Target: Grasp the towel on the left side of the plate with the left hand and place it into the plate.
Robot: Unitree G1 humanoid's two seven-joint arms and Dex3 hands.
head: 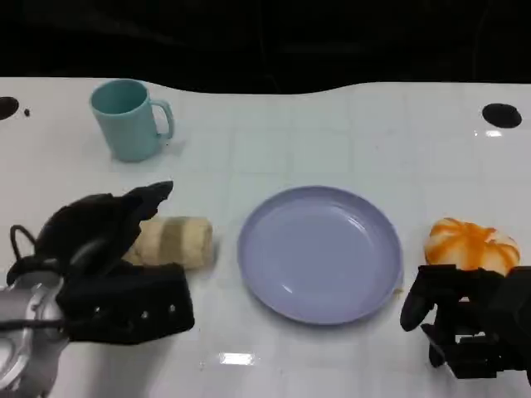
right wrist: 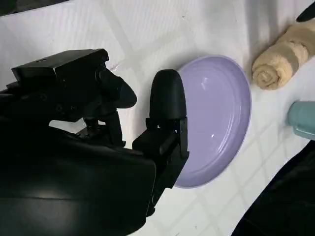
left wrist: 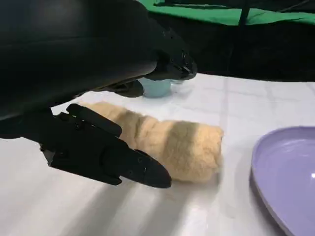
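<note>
A rolled beige towel (head: 178, 240) with a darker stripe lies on the white table, just left of the lilac plate (head: 319, 253). My left hand (head: 104, 265) sits at the towel's left end, fingers spread over it. In the left wrist view the towel (left wrist: 182, 142) lies between the upper fingers and the lower thumb of the left hand (left wrist: 88, 64), with a gap on both sides. The plate (left wrist: 288, 177) holds nothing. My right hand (head: 469, 323) rests at the table's lower right, holding nothing. The right wrist view shows that right hand (right wrist: 98, 147), the plate (right wrist: 216, 113) and the towel (right wrist: 283, 56).
A light blue mug (head: 129, 120) stands at the back left, beyond the towel. An orange and white rounded object (head: 471, 245) lies right of the plate, just ahead of my right hand. The table's far edge runs along the dark background.
</note>
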